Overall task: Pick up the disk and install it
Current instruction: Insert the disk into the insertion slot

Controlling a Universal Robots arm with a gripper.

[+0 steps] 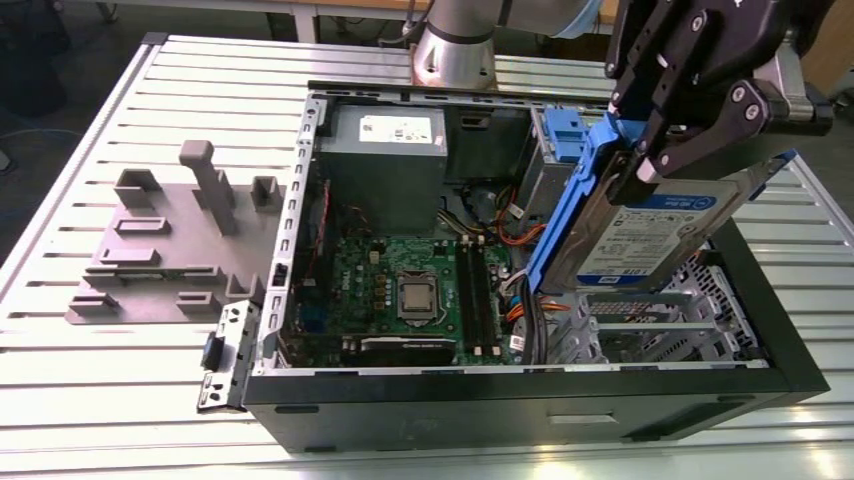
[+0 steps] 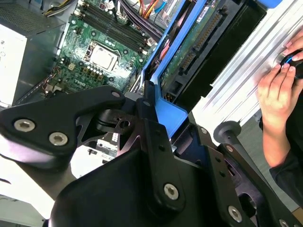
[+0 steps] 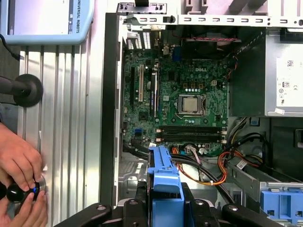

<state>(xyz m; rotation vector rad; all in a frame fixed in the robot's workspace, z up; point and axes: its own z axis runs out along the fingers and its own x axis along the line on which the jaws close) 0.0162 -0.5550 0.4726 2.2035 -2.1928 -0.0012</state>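
Tightly, fingers (image 1: 681, 150) clamped on the disk (image 1: 661, 228), held tilted; above the open computer case (image 1: 534, 388)

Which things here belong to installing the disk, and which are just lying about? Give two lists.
Job in hand: disk, clamped in the pincer above the open case.
Lying about: grey fixture; a person's hand at the table.

Place: you're in a robotics lab | evidence: slotted aluminium desk (image 1: 134, 380), opened computer case (image 1: 534, 395), grey fixture block (image 1: 174, 250), robot arm base (image 1: 454, 50) beside the case
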